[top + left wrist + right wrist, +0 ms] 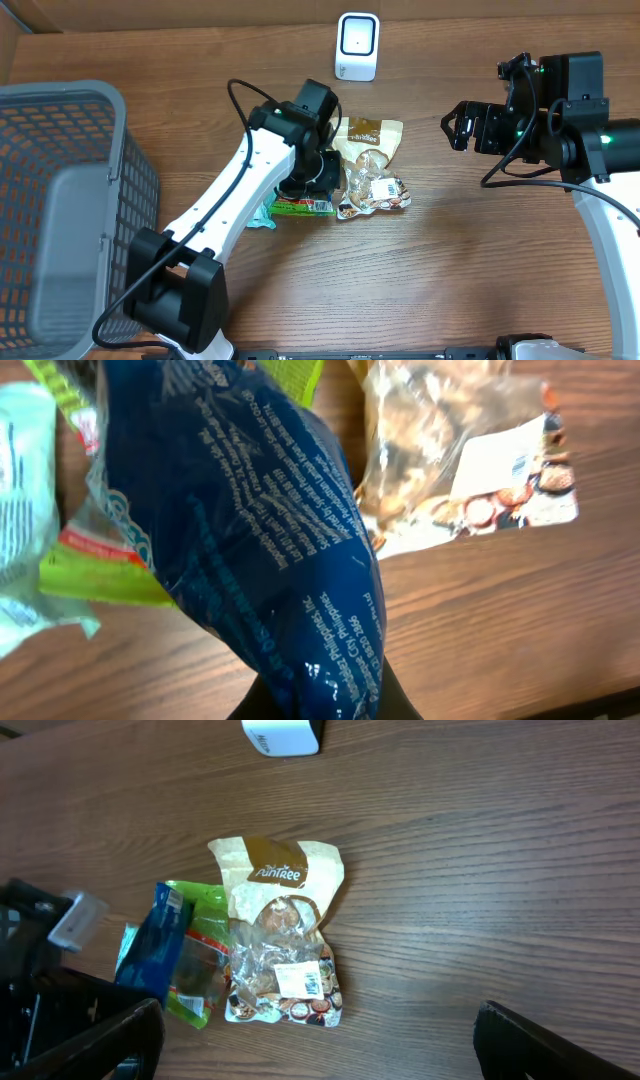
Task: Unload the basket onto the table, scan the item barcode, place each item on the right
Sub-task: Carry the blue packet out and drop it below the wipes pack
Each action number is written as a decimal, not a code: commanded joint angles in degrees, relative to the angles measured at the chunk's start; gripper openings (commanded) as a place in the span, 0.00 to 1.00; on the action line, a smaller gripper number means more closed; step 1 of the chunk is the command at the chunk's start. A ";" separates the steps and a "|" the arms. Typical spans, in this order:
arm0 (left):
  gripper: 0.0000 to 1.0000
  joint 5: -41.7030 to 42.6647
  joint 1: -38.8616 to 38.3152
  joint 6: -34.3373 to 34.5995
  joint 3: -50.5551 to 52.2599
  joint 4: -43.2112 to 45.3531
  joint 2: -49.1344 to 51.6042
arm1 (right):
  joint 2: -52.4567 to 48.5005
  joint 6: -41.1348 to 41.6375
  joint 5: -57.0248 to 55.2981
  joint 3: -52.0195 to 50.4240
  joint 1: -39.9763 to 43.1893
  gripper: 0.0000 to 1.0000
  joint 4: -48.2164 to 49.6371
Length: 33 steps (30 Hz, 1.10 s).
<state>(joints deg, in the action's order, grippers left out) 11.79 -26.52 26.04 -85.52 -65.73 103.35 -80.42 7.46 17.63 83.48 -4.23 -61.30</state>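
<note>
My left gripper (325, 705) is shut on a blue foil packet (240, 510), pinching its lower end; the packet fills the middle of the left wrist view and shows white print, with no barcode in sight. From overhead that gripper (325, 175) sits over the pile of packets and hides the blue one. In the right wrist view the blue packet (150, 945) stands up beside a green packet (195, 960). The white scanner (357, 45) stands at the table's far edge. My right gripper (455, 125) hangs open and holds nothing, well to the right of the pile, with wide-spread fingers (550, 1040).
A brown and clear snack bag (370, 160) with a white barcode label (505, 460) lies right of the left gripper. A green packet (300, 206) and a pale teal packet (262, 215) lie under it. A grey mesh basket (60, 200) fills the left side.
</note>
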 commanded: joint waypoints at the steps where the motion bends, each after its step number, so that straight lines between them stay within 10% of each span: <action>1: 0.04 -0.31 -0.13 1.88 -0.15 -2.47 0.02 | -0.09 -0.02 0.04 1.22 -0.20 0.99 0.31; 12: 0.13 0.04 -0.11 -2.51 -16.35 -24.33 -0.13 | -0.09 0.00 0.13 1.22 -0.20 0.99 0.70; 18: 0.59 -3.61 0.11 -6.80 -30.08 -27.21 -0.13 | -0.09 0.04 1.18 1.22 -0.22 0.99 0.68; 33: 0.62 -3.65 4.33 -5.25 -32.59 -14.03 0.17 | -11.67 -0.09 4.28 1.22 -0.31 1.00 2.38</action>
<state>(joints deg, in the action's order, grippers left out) 8.56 -21.98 20.82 -117.16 -81.47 103.61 -87.44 7.49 20.21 83.50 -4.23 -60.03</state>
